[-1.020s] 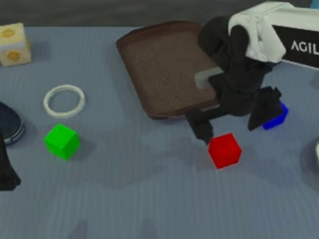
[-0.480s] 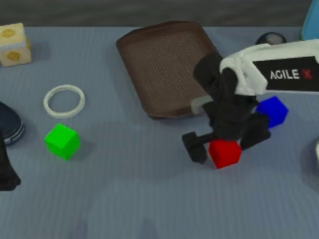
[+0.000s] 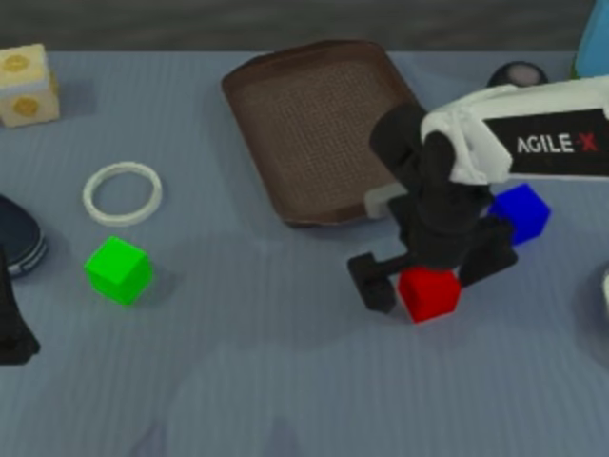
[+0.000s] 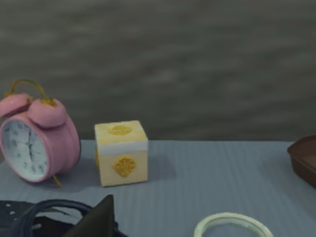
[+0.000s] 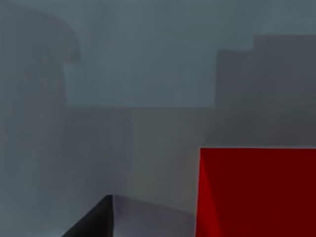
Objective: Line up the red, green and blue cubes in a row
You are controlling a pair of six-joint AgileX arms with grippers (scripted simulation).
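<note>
The red cube (image 3: 429,293) lies right of the table's middle. My right gripper (image 3: 430,273) is lowered over it, open, one finger (image 3: 372,282) to its left and the other (image 3: 491,257) to its upper right. In the right wrist view the red cube (image 5: 256,192) stands a gap away from the one finger (image 5: 94,222) that shows. The blue cube (image 3: 520,211) rests just beyond the right arm. Far to the left sits the green cube (image 3: 118,269). My left gripper (image 3: 11,328) is parked open at the left edge.
A brown tray (image 3: 314,124) lies at the back middle, close to the right arm. A white ring (image 3: 122,192) sits above the green cube. A cream block (image 3: 25,84) with yellow marks and a pink alarm clock (image 4: 37,140) stand at the far left.
My right gripper came down toward the front and now straddles the red cube, uncovering the blue cube. Over the last half second it barely moved. No cube has shifted.
</note>
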